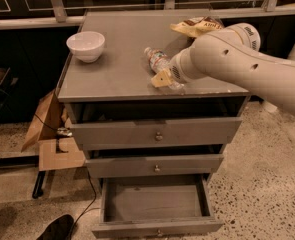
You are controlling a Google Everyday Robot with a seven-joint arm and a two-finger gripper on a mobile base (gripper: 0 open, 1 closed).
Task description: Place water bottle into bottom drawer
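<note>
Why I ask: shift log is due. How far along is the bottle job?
Done: the bottom drawer stands pulled open. In hand: the gripper is at the water bottle, which lies on the cabinet top. Left: lifting the bottle and setting it in the drawer.

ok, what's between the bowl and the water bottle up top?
Bare cabinet top only, in the camera view, between bowl and water bottle. The gripper is at the bottle's near end.
</note>
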